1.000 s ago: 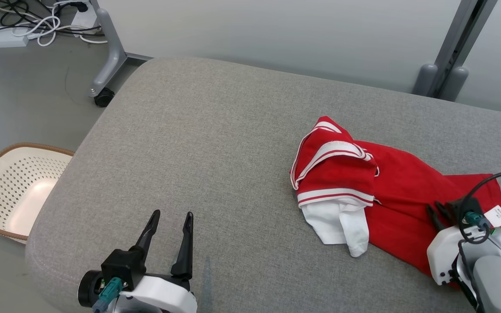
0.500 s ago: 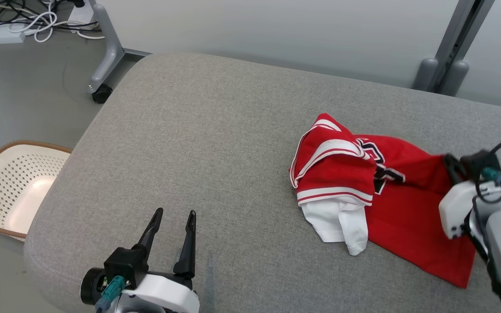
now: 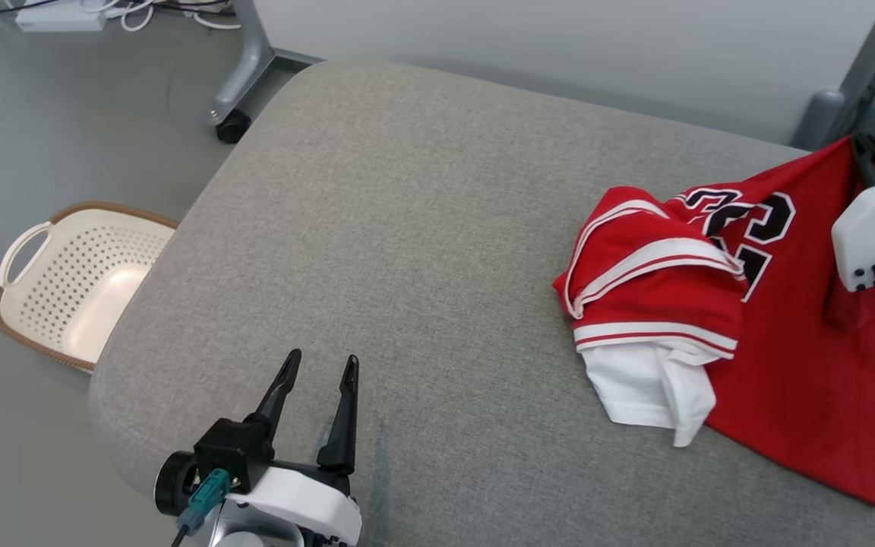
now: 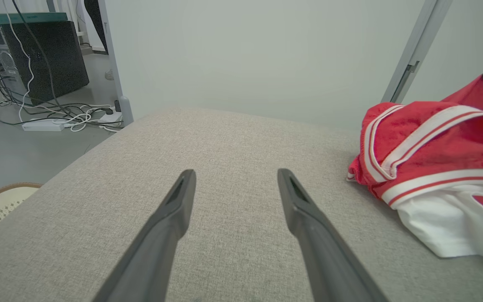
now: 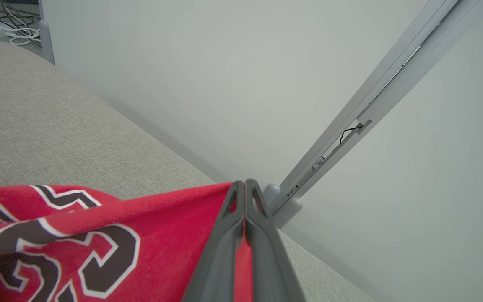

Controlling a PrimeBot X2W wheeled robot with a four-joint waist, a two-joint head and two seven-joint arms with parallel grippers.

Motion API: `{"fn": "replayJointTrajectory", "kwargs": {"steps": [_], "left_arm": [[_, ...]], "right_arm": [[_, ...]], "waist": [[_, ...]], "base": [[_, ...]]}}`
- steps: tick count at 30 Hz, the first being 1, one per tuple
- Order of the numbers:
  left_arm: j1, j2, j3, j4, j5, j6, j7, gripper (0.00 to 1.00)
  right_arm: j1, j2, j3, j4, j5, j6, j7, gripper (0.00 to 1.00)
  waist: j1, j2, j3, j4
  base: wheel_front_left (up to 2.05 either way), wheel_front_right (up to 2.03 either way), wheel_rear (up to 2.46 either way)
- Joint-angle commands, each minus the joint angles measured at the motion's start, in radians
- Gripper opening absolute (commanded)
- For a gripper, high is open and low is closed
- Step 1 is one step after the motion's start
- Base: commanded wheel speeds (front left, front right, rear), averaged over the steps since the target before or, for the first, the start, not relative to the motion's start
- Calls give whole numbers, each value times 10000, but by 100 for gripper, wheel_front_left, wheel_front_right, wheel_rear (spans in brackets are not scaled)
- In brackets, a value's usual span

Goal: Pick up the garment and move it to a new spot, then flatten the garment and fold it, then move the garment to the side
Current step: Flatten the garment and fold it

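R end effector is pinched tight on a red edge of the jersey, w/ that corner up off the cushion. The rest lies bunched on the cushion's R side. L end effector is wide open, holds nothing and is well apart from the cloth. To do it well: lift till the bunched end clears before carrying. Go slow, since the thin pinch may slip. Bring L in for a 2nd corner.
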Motion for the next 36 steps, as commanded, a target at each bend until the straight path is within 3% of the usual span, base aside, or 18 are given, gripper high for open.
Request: {"fn": "replayJointTrajectory", "kwargs": {"steps": [1, 5, 6, 7, 17, 24, 30, 36], "left_arm": [[-171, 38, -12, -35, -16, 25, -20, 100], [-284, 40, -152, -62, -114, 41, -22, 100], [-299, 38, -185, -63, -126, 53, -22, 100], [-310, 38, -217, -62, -149, 73, -22, 100], [-319, 38, -175, -94, -98, 200, -20, 100], [-90, 41, 4, -27, 108, 139, -22, 100], [-37, 43, 161, -16, 227, 102, -22, 100], [-5, 43, 241, -48, 307, 34, -21, 100]], "right_arm": [[-143, -70, -61, 94, -101, 0, 40, 0], [-638, -276, -492, 416, -383, 0, 79, 0], [-660, -248, -625, 559, -478, 0, 201, 40], [-705, -189, -730, 641, -587, 2, 239, 98], [-620, 246, -1496, 770, -1042, 0, -364, 100], [-7, 1114, -1889, 550, 226, 2, -790, 100], [1409, 1745, -1226, -776, 1842, 2, -809, 100], [2886, 2044, 306, -1613, 3442, 2, -813, 100]], "waist": [[0, 0, 153, 166], [0, 0, 355, 375], [0, 0, 386, 410], [0, 0, 410, 438], [0, 0, 327, 69], [0, 0, -45, -687], [0, 0, -308, -1284], [0, 0, -360, -1568]], "base": [[0, 0, 0], [0, 0, 0], [0, 0, 0], [0, 0, 0], [0, 0, 0], [0, 0, 0], [0, 0, 0], [0, 0, 0]]}}
